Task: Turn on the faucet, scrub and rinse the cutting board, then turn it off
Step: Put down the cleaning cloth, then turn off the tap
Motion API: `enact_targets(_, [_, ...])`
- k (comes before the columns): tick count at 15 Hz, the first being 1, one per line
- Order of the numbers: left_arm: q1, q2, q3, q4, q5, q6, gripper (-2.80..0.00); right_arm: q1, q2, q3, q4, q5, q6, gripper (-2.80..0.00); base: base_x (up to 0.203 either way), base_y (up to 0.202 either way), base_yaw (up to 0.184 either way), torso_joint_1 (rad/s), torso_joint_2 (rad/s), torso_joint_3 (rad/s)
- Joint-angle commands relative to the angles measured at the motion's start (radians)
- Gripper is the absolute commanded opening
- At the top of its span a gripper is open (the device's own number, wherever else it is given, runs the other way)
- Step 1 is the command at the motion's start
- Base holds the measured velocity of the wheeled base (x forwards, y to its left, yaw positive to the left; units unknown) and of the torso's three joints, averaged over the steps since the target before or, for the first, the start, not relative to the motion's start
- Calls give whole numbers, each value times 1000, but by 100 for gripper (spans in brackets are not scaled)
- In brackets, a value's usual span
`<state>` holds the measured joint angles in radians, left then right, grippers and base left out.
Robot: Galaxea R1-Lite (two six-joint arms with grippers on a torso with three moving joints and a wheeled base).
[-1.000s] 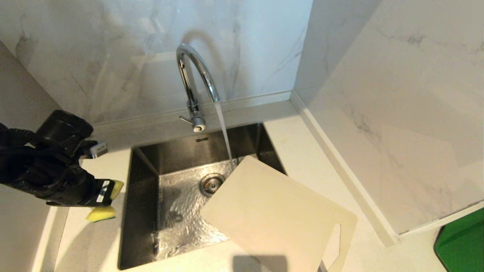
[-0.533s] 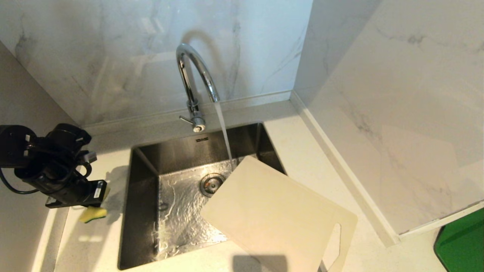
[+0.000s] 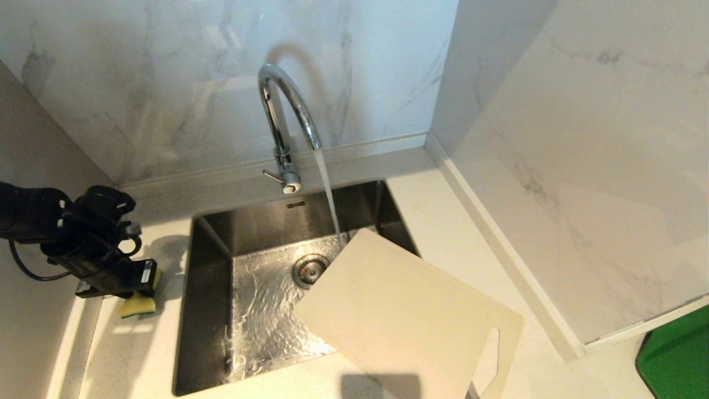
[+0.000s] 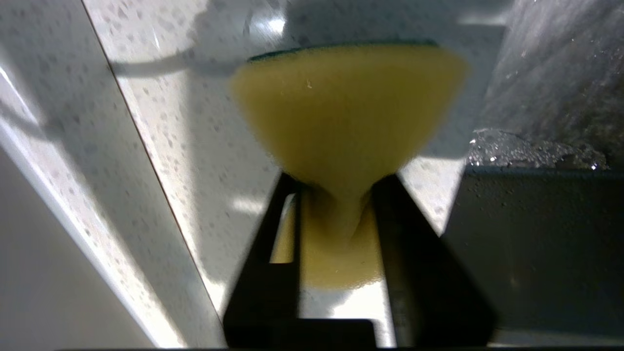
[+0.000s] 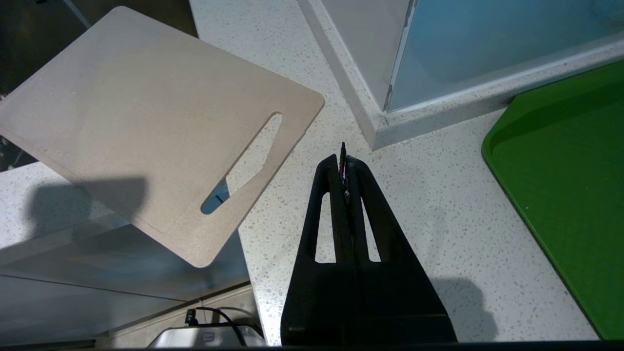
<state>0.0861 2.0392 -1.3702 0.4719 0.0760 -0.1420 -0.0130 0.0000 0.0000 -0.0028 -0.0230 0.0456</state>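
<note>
The chrome faucet (image 3: 285, 111) runs; its stream (image 3: 329, 194) falls into the sink just behind the cutting board (image 3: 404, 316). The cream board lies tilted over the sink's front right corner, its slot handle over the counter, also seen in the right wrist view (image 5: 146, 112). My left gripper (image 3: 147, 285) is low over the counter left of the sink, shut on a yellow sponge (image 3: 135, 305). In the left wrist view the sponge (image 4: 348, 112) is pinched narrow between the fingers of the left gripper (image 4: 336, 190). My right gripper (image 5: 342, 156) hangs shut and empty over the counter near the board's handle.
The steel sink (image 3: 210, 310) has water swirling over its floor. A green tray (image 3: 676, 354) lies on the counter at the far right, also in the right wrist view (image 5: 560, 161). Marble walls close in behind and on the right.
My left arm has drawn back to the left and sunk, bringing the sponge down to the counter beside the sink. The board, the faucet and the right arm have not moved.
</note>
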Motion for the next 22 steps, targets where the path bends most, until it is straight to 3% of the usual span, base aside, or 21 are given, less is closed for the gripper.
enact_targets(1, [15,29,-25,4,1,4,0,-1,-2,2,0,0,1,-280,0,0,0,0,0,0])
enact_targets(6, [24,27,-54,12,-1,22,0,-1,-2,2,0,0,0,-280,0,0,0,0,0,0])
enact_targets(9, [23,2,-116,80,-56,105,0,1,-2,2,0,0,0,-280,0,0,0,0,0,0])
enact_targets(10, [22,-4,-137,106,-65,126,-280,1,-2,2,0,0,0,-280,0,0,0,0,0,0])
enact_targets(16, [-28,-68,-204,134,-130,154,-280,-1,-2,2,0,0,0,-280,0,0,0,0,0,0])
enact_targets(20, [-79,-102,-327,242,-168,240,-280,1,-2,2,0,0,0,-280,0,0,0,0,0,0])
enact_targets(22, [-111,-74,-384,306,-176,318,-280,-1,-2,2,0,0,0,-280,0,0,0,0,0,0])
